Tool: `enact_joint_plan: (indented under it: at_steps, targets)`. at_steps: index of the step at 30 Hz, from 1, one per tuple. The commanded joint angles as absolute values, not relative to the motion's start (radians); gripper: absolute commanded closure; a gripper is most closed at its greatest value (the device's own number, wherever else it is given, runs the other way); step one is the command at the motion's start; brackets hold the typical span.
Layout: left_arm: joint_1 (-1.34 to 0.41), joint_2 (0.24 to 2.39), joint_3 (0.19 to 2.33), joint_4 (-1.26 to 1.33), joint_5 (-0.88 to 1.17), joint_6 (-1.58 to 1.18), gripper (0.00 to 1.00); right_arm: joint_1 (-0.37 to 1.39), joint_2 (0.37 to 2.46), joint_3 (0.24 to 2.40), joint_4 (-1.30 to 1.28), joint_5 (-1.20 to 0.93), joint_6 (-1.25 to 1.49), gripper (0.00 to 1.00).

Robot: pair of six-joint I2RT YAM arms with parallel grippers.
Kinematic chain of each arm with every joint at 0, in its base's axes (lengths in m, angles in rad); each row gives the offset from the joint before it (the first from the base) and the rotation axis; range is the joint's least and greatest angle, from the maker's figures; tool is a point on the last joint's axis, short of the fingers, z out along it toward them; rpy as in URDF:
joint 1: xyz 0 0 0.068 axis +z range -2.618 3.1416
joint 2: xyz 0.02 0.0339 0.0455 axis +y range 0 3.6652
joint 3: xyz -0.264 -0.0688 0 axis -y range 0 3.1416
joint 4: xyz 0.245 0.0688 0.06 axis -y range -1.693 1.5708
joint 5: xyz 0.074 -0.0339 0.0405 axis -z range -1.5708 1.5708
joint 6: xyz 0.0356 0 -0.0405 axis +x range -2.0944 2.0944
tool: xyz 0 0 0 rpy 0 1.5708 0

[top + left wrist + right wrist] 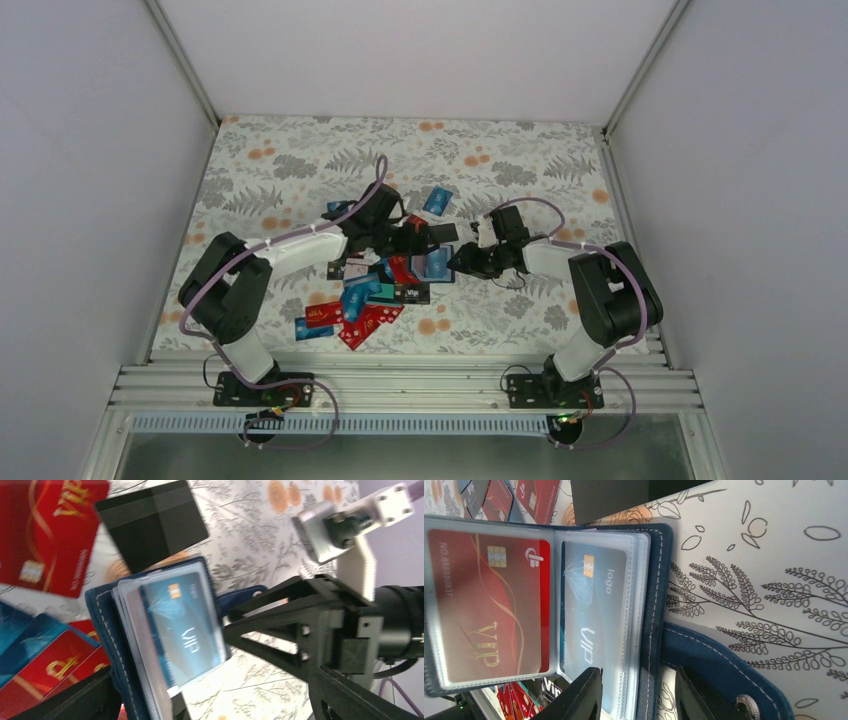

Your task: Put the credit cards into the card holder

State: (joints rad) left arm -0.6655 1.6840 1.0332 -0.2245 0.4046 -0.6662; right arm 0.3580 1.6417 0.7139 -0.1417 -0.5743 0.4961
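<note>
Right tool point(636, 682) straddled the open card holder point(656, 580) at its strap edge — whether clamped, we could not tell; left tool point(403, 236) gaped empty just across it — nearer the loose credit cards point(365, 322).

Card holder point(433, 265) lies right of loose credit cards point(360, 318); cards inside.

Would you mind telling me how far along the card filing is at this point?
Done: a red card and a blue card sit in clear sleeves of the open card holder. In hand: the right gripper appears to pinch the holder's edge in its jaws; the left gripper is open nearby, carrying nothing. Left: many loose credit cards lie on the table.
</note>
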Motion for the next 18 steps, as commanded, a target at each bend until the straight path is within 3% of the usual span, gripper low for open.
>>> enact_joint_plan:
  at_steps: [1, 18]
  targets:
    - [-0.693, 1.731, 1.096, -0.201, 0.433, -0.675, 0.08, 0.369, 1.656, 0.698, -0.135, -0.58, 0.492, 0.61]
    - [-0.728, 1.894, 1.174, -0.06, 0.491, -0.677, 0.14, 0.364, 1.484, 0.795, -0.279, -0.557, 0.447, 0.61]
